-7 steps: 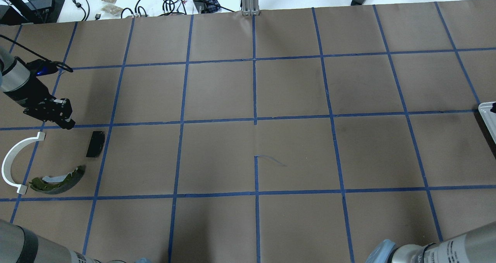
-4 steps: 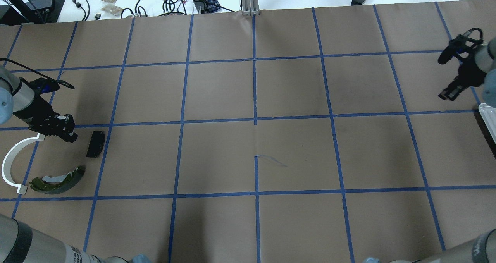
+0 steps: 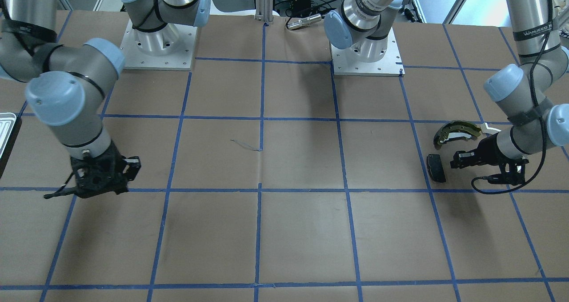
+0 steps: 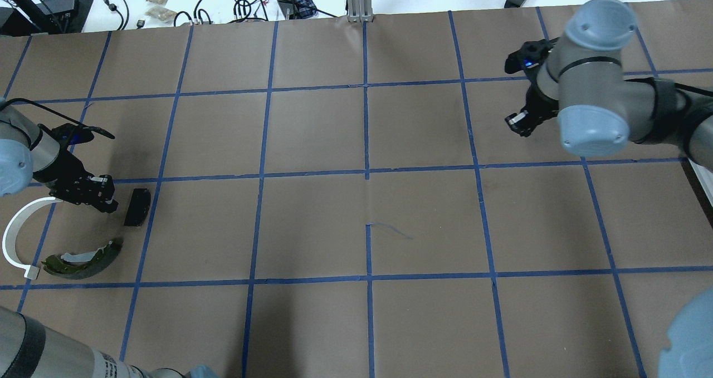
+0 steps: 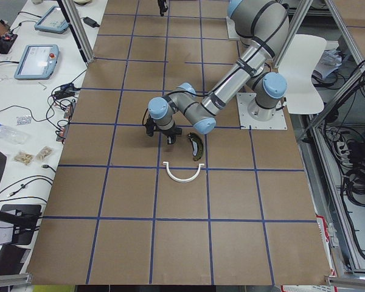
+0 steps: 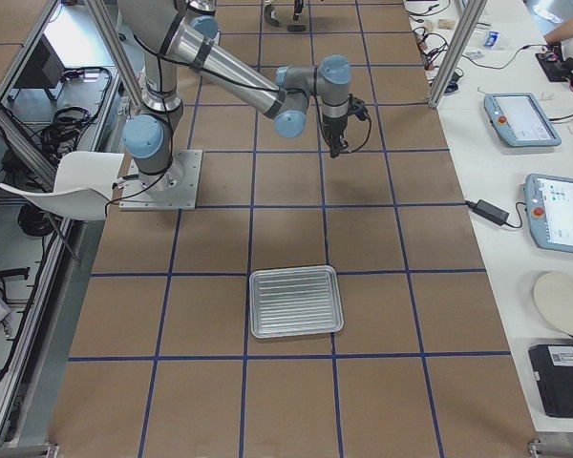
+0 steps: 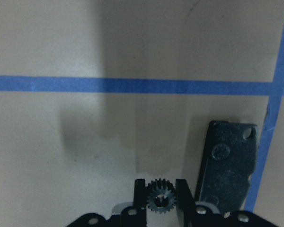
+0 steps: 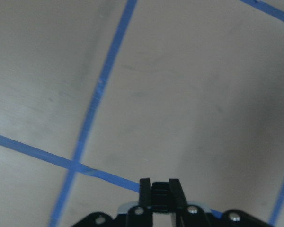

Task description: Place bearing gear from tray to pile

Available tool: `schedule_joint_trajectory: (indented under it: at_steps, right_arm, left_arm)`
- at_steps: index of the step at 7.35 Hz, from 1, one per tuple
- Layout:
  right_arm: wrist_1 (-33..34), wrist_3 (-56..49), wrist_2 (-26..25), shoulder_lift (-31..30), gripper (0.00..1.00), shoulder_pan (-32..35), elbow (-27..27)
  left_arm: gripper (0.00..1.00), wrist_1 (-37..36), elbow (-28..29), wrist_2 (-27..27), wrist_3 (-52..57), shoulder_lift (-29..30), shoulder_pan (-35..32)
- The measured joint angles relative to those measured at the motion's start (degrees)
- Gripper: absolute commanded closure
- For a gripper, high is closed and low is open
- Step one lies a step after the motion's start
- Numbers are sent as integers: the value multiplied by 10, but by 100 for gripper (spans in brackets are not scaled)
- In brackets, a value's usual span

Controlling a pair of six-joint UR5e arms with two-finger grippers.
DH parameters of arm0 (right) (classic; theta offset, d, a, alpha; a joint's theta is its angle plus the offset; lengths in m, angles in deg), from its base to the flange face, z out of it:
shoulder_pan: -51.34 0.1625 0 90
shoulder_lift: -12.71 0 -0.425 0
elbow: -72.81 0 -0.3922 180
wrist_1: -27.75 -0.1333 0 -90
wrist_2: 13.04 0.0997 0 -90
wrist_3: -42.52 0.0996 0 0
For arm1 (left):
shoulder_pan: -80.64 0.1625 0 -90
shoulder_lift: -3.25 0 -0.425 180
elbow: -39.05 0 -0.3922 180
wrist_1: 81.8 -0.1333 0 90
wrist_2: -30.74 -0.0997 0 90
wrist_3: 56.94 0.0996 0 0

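Pinching a small black gear between its fingertips, the left gripper hung low over the brown table, just beside the black brake pad, with the curved brake shoe and the white arc near. The right gripper hovered well apart, its jaws closed on a small black object, while the ribbed tray lay toward the table's right end

On the tabletop, take the brake pad as your mark. The left end effector hangs just to its left, the gear between its fingers. The brake shoe lies left of the pad and nearer the robot, the arc further left still. The tray sits far to the pad's right. The right end effector is between them, farther from the robot.
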Motion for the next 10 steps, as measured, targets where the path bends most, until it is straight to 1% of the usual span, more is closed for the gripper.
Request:
schedule_joint_trajectory:
  at_steps: [1,2,3,4,5,6,7,8,9,10]
  right_arm:
    - [0,110,3,4,100,55,-1]
    - [2,213,7,14,100,110,-1]
    - [15,307,10,30,100,172,-3]
    - [38,394,10,51,100,229,-11]
    - [53,468,10,74,93,275,-24]
    - [64,520,11,92,76,310,-34]
    - [76,559,14,105,1,330,-38]
    - [87,580,18,111,0,339,-39]
    - [92,587,28,113,0,338,-41]
    - [92,581,56,110,0,324,-49]
  left_arm:
    - [86,-1,0,-16,1,1,0]
    - [61,-2,0,-27,1,3,0]
    - [1,-2,1,-32,0,5,0]
    - [0,-3,2,-33,-1,8,0]
    - [0,-3,4,-33,-4,8,-2]
    - [0,-2,5,-32,-5,3,-9]
    - [0,4,9,-32,-10,-7,-26]
    - [0,22,22,-32,-31,-20,-54]
    - [0,57,46,-31,-69,-34,-88]
    - [0,86,71,-27,-100,-47,-124]
